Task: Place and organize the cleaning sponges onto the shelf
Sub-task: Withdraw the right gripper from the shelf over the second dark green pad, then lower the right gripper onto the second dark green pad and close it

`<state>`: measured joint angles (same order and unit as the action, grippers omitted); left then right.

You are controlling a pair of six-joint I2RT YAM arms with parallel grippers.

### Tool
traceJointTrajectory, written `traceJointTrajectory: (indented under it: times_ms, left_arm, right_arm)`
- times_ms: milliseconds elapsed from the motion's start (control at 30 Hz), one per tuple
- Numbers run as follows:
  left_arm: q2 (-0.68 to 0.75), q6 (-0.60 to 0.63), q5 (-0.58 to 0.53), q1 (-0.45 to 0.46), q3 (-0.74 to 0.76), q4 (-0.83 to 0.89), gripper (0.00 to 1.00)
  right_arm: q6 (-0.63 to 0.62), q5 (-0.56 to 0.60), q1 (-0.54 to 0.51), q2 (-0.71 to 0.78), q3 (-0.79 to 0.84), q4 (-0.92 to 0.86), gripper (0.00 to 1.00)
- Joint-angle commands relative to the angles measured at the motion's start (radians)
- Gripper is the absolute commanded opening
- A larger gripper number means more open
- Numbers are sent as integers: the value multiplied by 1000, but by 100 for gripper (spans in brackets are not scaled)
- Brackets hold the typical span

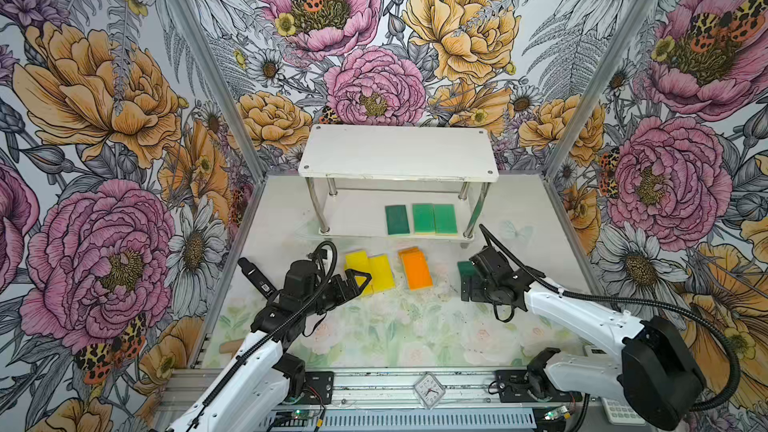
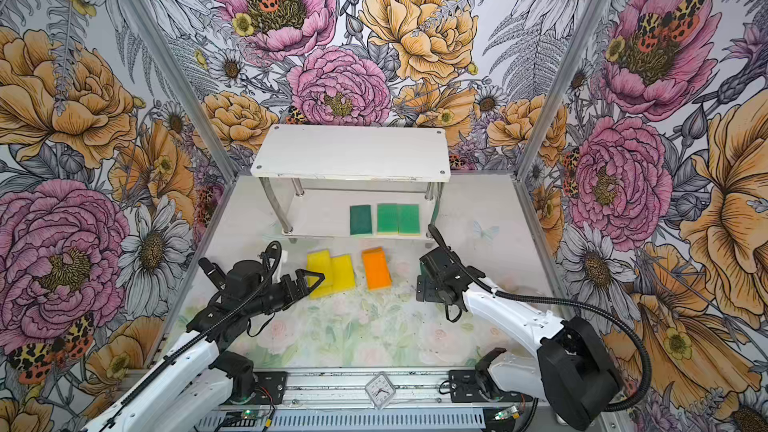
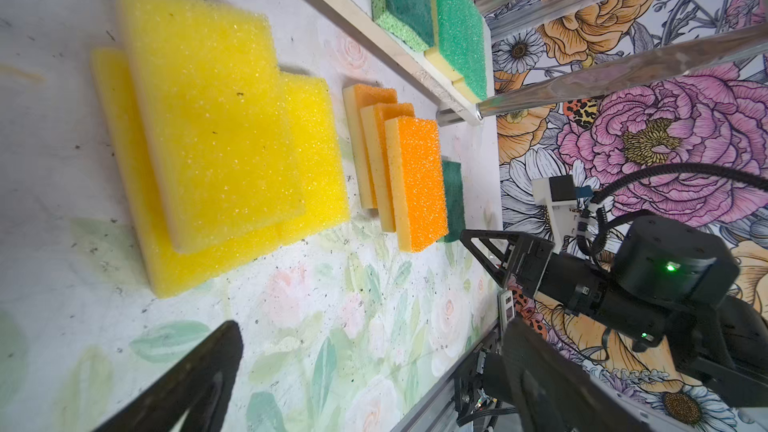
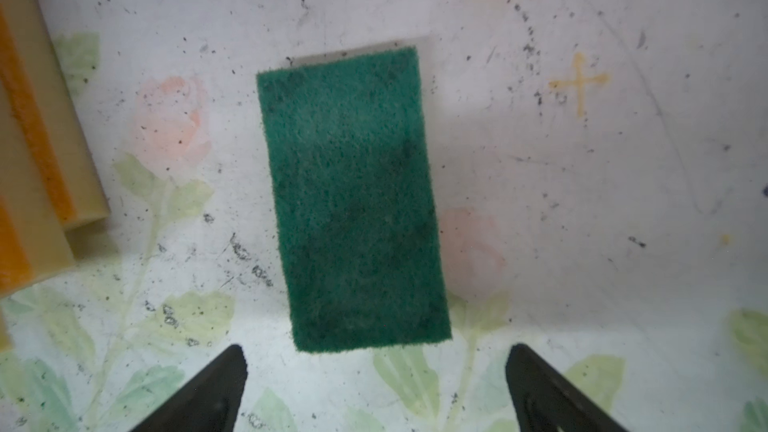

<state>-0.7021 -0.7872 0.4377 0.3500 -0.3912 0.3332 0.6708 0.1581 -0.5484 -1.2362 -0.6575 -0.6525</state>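
- The right fingers (image 4: 552,401) stand spread wide and empty, poised just short of the near end of a loose dark green sponge (image 4: 353,201).
- That sponge lies flat on the table (image 4: 582,201), alone, with the orange sponges (image 4: 37,151) off to one side.
- It looks thin, fibrous and light, so it probably bends and gives little height to grip. The fingers should likely close across its short width, low against the table, pinching the two long edges.
- The left fingers (image 3: 195,380) are also wide apart and hold nothing. They point at the yellow sponges (image 3: 216,126) from close by.
- The yellow sponges lie overlapped in a loose stack, and I cannot tell whether there are two or three. They look soft and springy with a grainy face that should not slip. Taking only the top one by its overhanging edge seems safest.
- The orange sponges form a staggered stack of three, each on a pale underlayer. That layer probably squashes, so a firm squeeze across the width is needed.
- The shelf (image 1: 399,151) stands behind the loose sponges, its top board bare.
- Its lower board (image 1: 357,218) carries a darker green sponge (image 1: 397,220) with a small gap beside it. Next come two lighter green sponges (image 1: 434,219) touching side by side, and the left half is free.
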Motion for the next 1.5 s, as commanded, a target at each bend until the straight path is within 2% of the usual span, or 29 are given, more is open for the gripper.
traceJointTrajectory:
  times_ms: [0, 233, 900, 1467]
  left_arm:
    - [7, -7, -17, -4, -12, -14, 99]
    - [16, -14, -16, -6, -13, -14, 99]
    - [54, -35, -20, -4, -11, 3, 99]
    - [55, -42, -25, -6, -11, 3, 99]
  right_arm:
    - [-31, -13, 7, -50, -32, 41, 100]
    - [-53, -13, 13, -119, -50, 71, 98]
    - [-64, -2, 22, -157, -40, 130, 81]
    - [-70, -15, 22, -176, -39, 151, 74]
